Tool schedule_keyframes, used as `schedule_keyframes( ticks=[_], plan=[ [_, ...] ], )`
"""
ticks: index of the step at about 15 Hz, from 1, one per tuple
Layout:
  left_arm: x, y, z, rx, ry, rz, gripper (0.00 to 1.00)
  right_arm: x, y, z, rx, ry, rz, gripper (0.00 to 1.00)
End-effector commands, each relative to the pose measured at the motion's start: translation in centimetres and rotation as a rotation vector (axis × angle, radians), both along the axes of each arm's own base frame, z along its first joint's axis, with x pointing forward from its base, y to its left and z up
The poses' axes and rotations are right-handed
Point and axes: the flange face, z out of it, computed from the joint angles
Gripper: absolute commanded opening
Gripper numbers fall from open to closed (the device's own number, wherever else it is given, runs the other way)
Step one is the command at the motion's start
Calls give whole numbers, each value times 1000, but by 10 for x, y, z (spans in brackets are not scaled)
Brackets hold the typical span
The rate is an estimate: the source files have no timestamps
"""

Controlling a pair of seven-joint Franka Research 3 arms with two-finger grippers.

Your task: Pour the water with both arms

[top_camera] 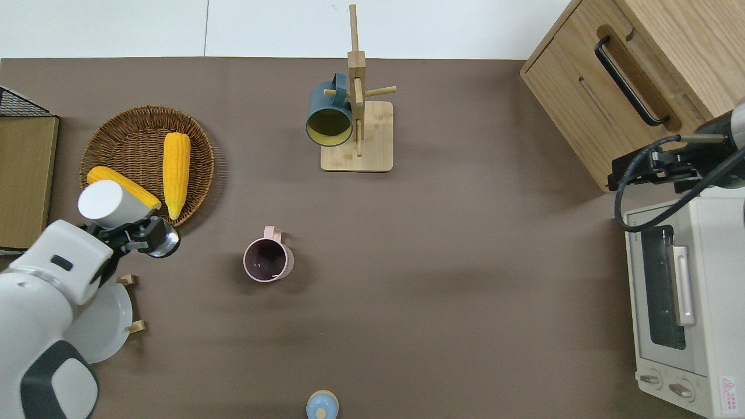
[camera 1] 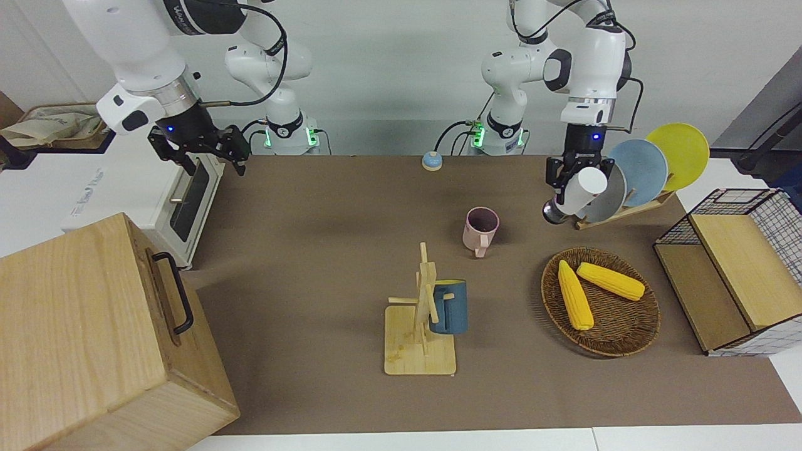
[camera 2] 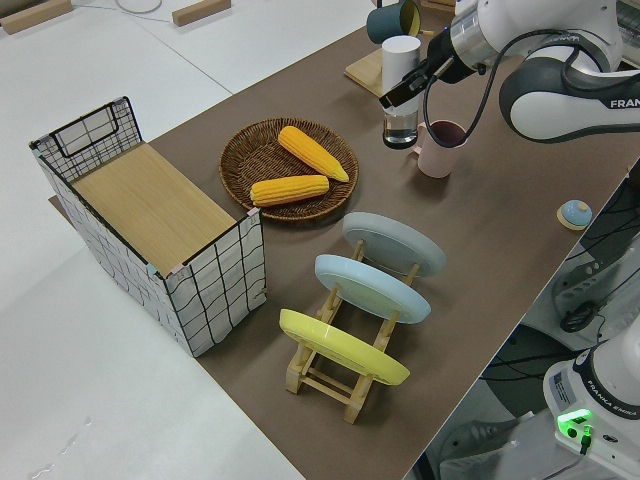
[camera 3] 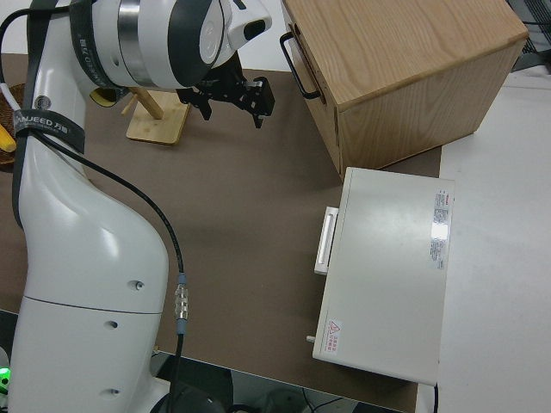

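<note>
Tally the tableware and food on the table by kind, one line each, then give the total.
Plates in the wooden rack: 3 (yellow, blue, grey)
Mugs: 2 (pink mug, dark blue mug)
Corn cobs in the wicker basket: 2 ()
White-capped bottle held by the left gripper: 1
Total: 8

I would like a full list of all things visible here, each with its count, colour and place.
bottle: 1, white cap, held in the air
pink mug: 1, mid-table
blue mug: 1, on wooden mug rack
corn cobs: 2, yellow, in wicker basket
plates: 3, grey, blue, yellow, in plate rack
wire basket: 1, left arm's end
toaster oven: 1, white, right arm's end
wooden cabinet: 1, beside oven
bell: 1, blue, near bases
left gripper: holding bottle
right gripper: open, empty
</note>
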Motion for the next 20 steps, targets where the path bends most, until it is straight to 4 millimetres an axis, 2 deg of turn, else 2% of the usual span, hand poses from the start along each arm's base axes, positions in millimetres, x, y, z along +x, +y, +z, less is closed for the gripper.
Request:
schedule_keyframes(
  ticks=[1, 3, 8, 10, 13, 17, 20],
  plan=[
    [41, 49, 56, 42, -108, 10, 0, -6, -2, 1, 13, 0, 15, 994],
    [56, 75, 80, 66, -150, 14, 0, -6, -2, 1, 13, 0, 15, 994],
    [96, 135, 118, 95, -168, 5, 0, -6, -2, 1, 13, 0, 15, 994],
    [106, 158, 124, 102, -158, -3, 0, -6, -2, 1, 13, 0, 15, 992],
    [119, 213, 138, 128, -195, 19, 0, -6, -2, 0, 12, 2, 14, 994],
    [134, 257, 122, 93, -177, 37, 0, -6, -2, 1, 13, 0, 15, 994],
    [135, 295, 105, 78, -186, 28, 0, -6, -2, 1, 13, 0, 15, 994]
  ],
)
